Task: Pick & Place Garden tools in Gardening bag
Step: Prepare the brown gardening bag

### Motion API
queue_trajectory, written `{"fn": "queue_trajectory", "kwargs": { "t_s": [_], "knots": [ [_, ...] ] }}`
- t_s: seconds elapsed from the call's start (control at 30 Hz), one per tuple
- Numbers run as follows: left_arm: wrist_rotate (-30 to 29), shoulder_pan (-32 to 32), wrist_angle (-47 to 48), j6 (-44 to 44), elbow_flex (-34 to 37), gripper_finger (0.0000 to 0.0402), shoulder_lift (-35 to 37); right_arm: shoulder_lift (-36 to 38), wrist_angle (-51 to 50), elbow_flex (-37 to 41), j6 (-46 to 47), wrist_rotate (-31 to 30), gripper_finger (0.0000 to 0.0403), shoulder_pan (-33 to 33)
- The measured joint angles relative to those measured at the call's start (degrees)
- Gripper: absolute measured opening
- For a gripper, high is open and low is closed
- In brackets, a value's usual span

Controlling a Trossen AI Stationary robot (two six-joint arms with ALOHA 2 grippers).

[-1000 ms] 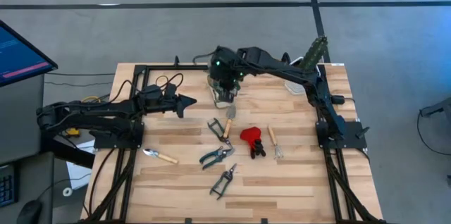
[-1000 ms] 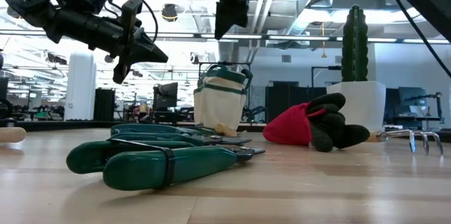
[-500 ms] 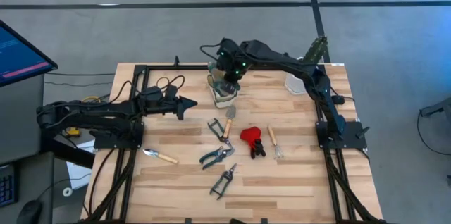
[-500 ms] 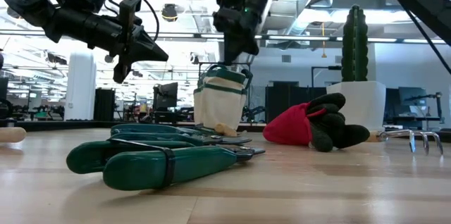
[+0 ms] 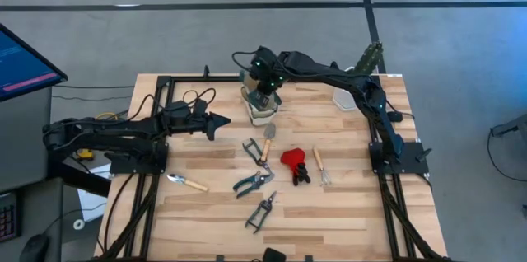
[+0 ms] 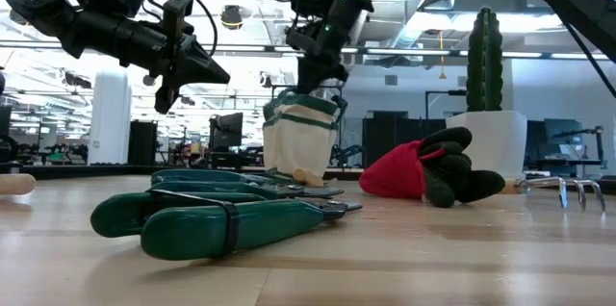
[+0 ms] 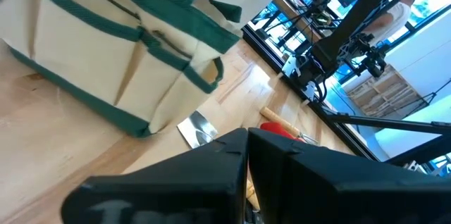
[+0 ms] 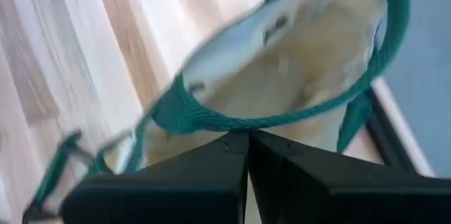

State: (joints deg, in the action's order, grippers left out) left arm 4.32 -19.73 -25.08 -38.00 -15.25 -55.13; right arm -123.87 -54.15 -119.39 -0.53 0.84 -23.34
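Observation:
The cream gardening bag [image 5: 262,109] with green trim stands upright at the table's far middle, also in the low view [image 6: 302,138]. My right gripper [image 6: 311,83] is shut and hangs just over the bag's open top, its fingertips at a green handle strap [image 8: 211,120]. My left gripper [image 5: 224,120] is shut and hovers left of the bag, holding nothing. The garden tools lie flat on the table: a wooden-handled trowel [image 5: 266,141], green-handled shears [image 5: 254,182], red-and-black gardening gloves, a thin wooden-handled tool [image 5: 319,166]. My right gripper comes slanting down from above, with its shut fingertips [image 8: 232,146] right at the bag's green handle strap [image 8: 184,113]. I cannot tell whether they touch the strap. The bag stands on the table.
A cactus in a white pot [image 6: 486,104] stands at the far right. A second trowel [image 5: 188,183] lies near the left arm, and more shears [image 5: 262,210] lie toward the near edge. Black frame rails [image 5: 169,81] run along the table's sides.
My right gripper has come down toward the bag's open top and rolled its wrist a little, staying shut. The bag and the tools have kept their places.

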Motion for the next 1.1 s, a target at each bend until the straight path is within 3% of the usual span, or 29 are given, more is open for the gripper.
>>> {"fn": "queue_trajectory", "kwargs": {
  "t_s": [0.67, 1.1],
  "knots": [
    [0.0, 0.02, 0.02, -0.02, -0.02, 0.0002, 0.0, 0.0, 11.82, 0.0, -5.94, -1.06, 0.0, 3.41],
    [0.0, 0.02, 0.02, -0.46, -0.02, 0.0002, 0.0, 0.0, 13.34, 0.0, -8.03, 2.13, 0.0, 3.78]
  ]
}}
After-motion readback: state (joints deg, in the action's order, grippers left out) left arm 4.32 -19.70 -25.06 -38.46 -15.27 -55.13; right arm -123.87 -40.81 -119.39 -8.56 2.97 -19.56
